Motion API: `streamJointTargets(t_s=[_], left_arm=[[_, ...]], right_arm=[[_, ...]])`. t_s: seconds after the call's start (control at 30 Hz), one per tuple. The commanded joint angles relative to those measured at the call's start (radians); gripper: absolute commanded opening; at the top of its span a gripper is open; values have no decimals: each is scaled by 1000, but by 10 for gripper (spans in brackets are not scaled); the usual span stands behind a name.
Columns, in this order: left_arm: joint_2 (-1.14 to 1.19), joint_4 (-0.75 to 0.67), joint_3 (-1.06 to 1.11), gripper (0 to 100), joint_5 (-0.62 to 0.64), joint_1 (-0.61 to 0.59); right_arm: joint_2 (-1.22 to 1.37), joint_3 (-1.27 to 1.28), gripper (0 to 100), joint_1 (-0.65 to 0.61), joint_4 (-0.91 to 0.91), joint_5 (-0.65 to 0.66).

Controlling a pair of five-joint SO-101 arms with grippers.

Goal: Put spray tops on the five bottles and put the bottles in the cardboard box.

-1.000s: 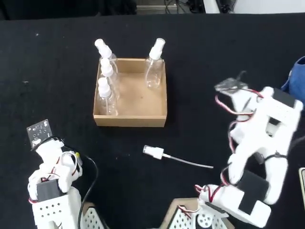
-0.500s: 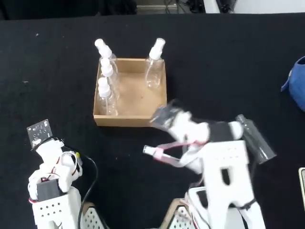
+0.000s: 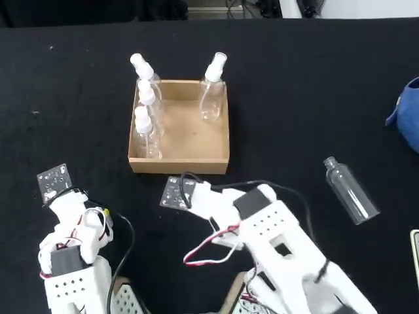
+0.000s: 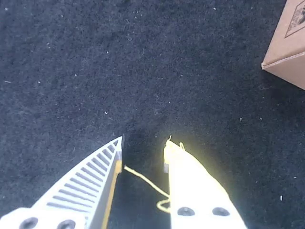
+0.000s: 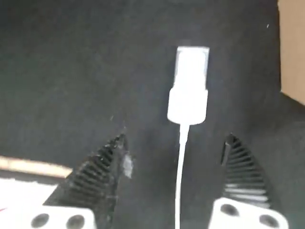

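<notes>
Right gripper (image 5: 176,139), fingers spread wide, straddles the tube of the spray top (image 5: 189,90) on the surface (image 5: 71,57); left gripper (image 4: 143,140), fingers parted, hangs near the cardboard box (image 4: 289,47) corner.

The worktop (image 3: 314,78) is black — the cardboard box (image 3: 180,163) plain tan. The loose spray top (image 5: 188,90) is white, the uncapped bottle (image 3: 351,193) clear. The right end effector (image 5: 176,138) is ribbed black, the left end effector (image 4: 143,140) white.

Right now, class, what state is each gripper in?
Left gripper: open, empty.
Right gripper: open, astride the tube of the spray top, not gripping it.
</notes>
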Motion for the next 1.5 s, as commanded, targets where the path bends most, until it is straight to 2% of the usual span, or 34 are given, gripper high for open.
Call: streamJointTargets(t_s=[0.0, 0.3, 0.53, 0.8, 0.93, 1.0, 1.2, 1.33, 1.4, 1.47], left_arm=[[-17, 17, 22, 31, -11, 10], [-17, 17, 22, 31, -11, 10], [-17, 17, 22, 31, -11, 10], [-17, 17, 22, 30, -11, 10], [-17, 17, 22, 30, -11, 10], [-17, 17, 22, 30, -11, 10], [-17, 17, 22, 30, -11, 10], [-17, 17, 22, 30, -11, 10], [-17, 17, 22, 30, -11, 10], [-17, 17, 22, 30, -11, 10]], right_arm=[[90, -4, 270, 40, -121, -6], [116, 54, 37, 52, -279, -9], [108, 50, 26, 31, -273, -35], [108, -58, 25, -215, -272, -245], [108, -114, 31, -227, -269, -287], [108, -137, 60, -230, -226, -290], [107, -209, 305, -226, -98, -285], [70, -329, 249, -178, 126, -282], [33, -387, 206, -84, 249, -259], [-8, -437, 184, 61, 353, -164]])
